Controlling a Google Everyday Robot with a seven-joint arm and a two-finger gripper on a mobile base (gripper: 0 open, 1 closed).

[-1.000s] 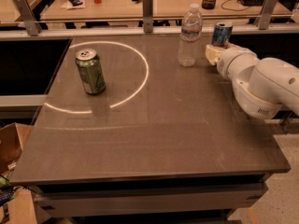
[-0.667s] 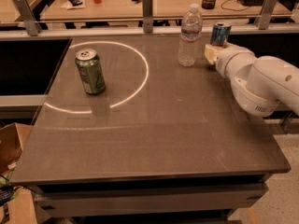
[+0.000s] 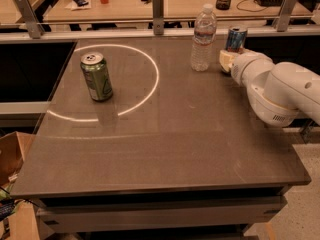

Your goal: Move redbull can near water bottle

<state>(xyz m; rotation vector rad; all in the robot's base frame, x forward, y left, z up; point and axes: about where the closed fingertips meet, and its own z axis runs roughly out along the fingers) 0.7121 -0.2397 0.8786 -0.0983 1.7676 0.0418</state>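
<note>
The redbull can (image 3: 236,37), blue and silver, stands upright at the far right of the dark table (image 3: 165,134). Its lower part is hidden behind my gripper (image 3: 228,59). The gripper sits at the can's base, at the end of the white arm (image 3: 280,91) that reaches in from the right. The water bottle (image 3: 203,37), clear with a white cap, stands upright just left of the can and the gripper, a small gap away.
A green can (image 3: 96,77) stands upright at the table's left, inside a bright ring of light (image 3: 150,91). A metal rail with posts (image 3: 158,6) runs along the far edge. A cardboard box (image 3: 11,156) sits on the floor at the left.
</note>
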